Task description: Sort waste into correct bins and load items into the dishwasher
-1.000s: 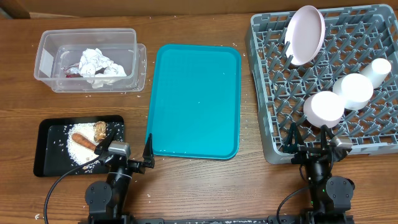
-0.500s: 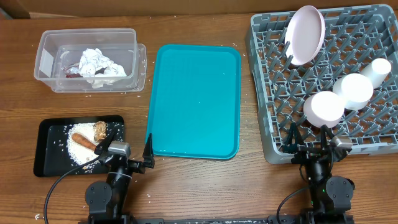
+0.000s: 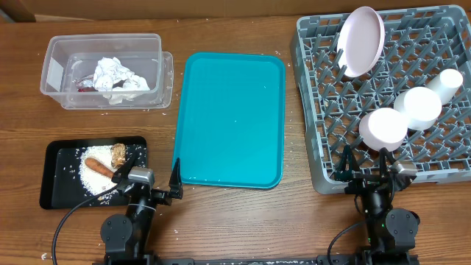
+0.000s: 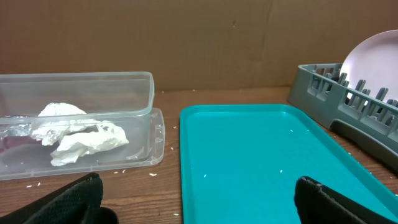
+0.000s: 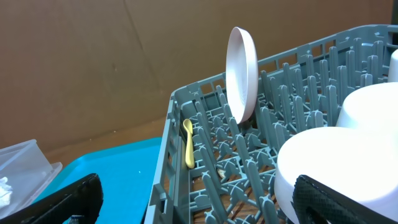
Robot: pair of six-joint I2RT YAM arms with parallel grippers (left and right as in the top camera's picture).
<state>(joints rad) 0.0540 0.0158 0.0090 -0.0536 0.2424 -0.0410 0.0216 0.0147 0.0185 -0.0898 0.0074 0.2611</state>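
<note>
My arms sit folded low. Left claw (image 3: 148,175) spread wide, empty, beside flat teal plastic tray (image 3: 229,118); right claw (image 3: 366,165) likewise beside square grey pegged rack (image 3: 307,88).

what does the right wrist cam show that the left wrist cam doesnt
Only the right wrist: the spoon lying in the rack, and the bowls. Only the left wrist: the whole napkin inside the tub. Both share the teal tray, the rack, the upright plate and at least a corner of the tub.
</note>
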